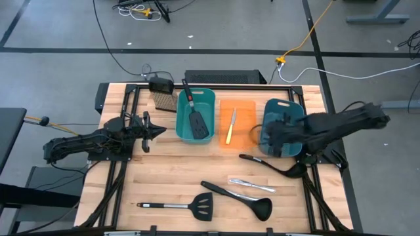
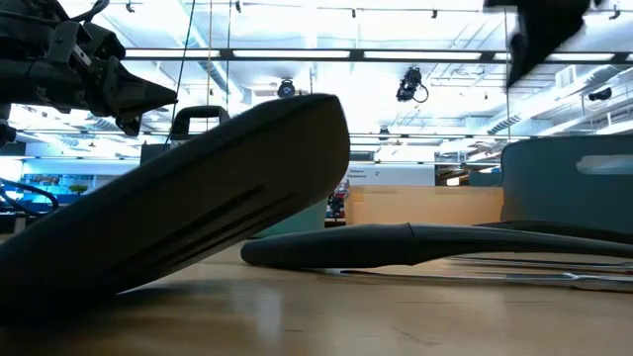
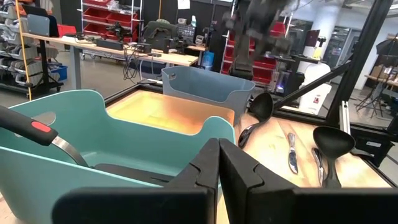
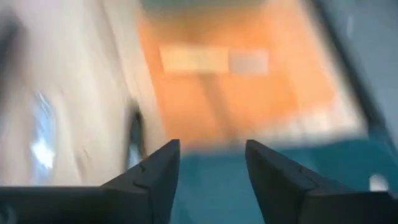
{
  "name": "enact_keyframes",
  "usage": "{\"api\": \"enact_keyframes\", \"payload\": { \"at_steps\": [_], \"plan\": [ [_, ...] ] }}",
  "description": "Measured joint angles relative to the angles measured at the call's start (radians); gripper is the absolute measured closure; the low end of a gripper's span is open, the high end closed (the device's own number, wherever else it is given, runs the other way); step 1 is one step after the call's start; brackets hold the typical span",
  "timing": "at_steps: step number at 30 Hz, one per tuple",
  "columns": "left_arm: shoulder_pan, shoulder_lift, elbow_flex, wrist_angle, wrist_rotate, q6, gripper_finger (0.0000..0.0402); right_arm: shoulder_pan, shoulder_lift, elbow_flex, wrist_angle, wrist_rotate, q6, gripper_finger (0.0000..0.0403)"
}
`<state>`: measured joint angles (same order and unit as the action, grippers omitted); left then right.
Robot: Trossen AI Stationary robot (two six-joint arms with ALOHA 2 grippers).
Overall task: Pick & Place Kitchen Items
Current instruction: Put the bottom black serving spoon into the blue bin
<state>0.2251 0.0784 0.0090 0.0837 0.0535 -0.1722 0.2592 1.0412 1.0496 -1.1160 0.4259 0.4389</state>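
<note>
My left gripper is shut and empty, held above the table left of the left teal bin; its closed fingers show in its wrist view. A red-and-black-handled spatula lies in that bin. A yellow-handled knife lies on the orange cutting board. My right gripper is open and empty above the right teal bin. On the table lie two black ladles, a steel-handled spatula and slim silver knives.
A metal box grater stands at the far left next to the left bin. In the low view the steel-handled spatula's head fills the foreground with a ladle behind it. Bare wood lies at the near left.
</note>
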Motion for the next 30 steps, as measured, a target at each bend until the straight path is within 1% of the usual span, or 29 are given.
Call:
{"api": "enact_keyframes", "payload": {
  "at_steps": [3, 6, 9, 12, 15, 17, 19, 21, 24, 27, 30],
  "plan": [
    [0.000, 0.000, 0.000, 0.000, 0.000, 0.000, 0.0388, 0.045, -0.163, -0.031, 0.169, 0.079, -0.037, 0.0248],
    [0.000, 0.000, 0.000, 0.000, 0.000, 0.001, 0.0388, 0.073, -0.291, -0.089, 0.266, 0.076, -0.052, 0.0296],
    [0.000, 0.000, 0.000, 0.000, 0.000, 0.001, 0.0388, 0.097, -0.350, -0.151, 0.309, 0.071, -0.032, 0.0340],
    [0.000, 0.000, 0.000, 0.000, 0.000, 0.001, 0.0388, 0.123, -0.352, -0.214, 0.384, 0.045, -0.032, 0.0377],
    [0.000, 0.000, 0.000, 0.000, 0.000, 0.001, 0.0388, 0.148, -0.307, -0.270, 0.527, -0.036, -0.069, 0.0395],
    [0.000, 0.000, 0.000, 0.000, 0.000, 0.001, 0.0388, 0.164, -0.254, -0.290, 0.622, -0.069, -0.079, 0.0396],
    [0.000, 0.000, 0.000, 0.000, 0.000, 0.002, 0.0388, 0.176, -0.179, -0.290, 0.675, -0.070, -0.065, 0.0389],
    [0.000, 0.000, 0.000, 0.000, 0.000, 0.002, 0.0388, 0.189, -0.099, -0.290, 0.706, -0.077, -0.046, 0.0381],
    [0.000, 0.000, 0.000, 0.000, 0.000, 0.002, 0.0388, 0.195, 0.025, -0.287, 0.750, -0.125, 0.014, 0.0381],
    [0.000, 0.000, 0.000, 0.000, 0.000, 0.002, 0.0388, 0.198, 0.152, -0.243, 0.752, -0.157, 0.083, 0.0385],
    [0.000, 0.000, 0.000, -0.001, 0.000, 0.001, 0.0388, 0.206, 0.259, -0.166, 0.781, -0.203, 0.112, 0.0369]
  ]
}}
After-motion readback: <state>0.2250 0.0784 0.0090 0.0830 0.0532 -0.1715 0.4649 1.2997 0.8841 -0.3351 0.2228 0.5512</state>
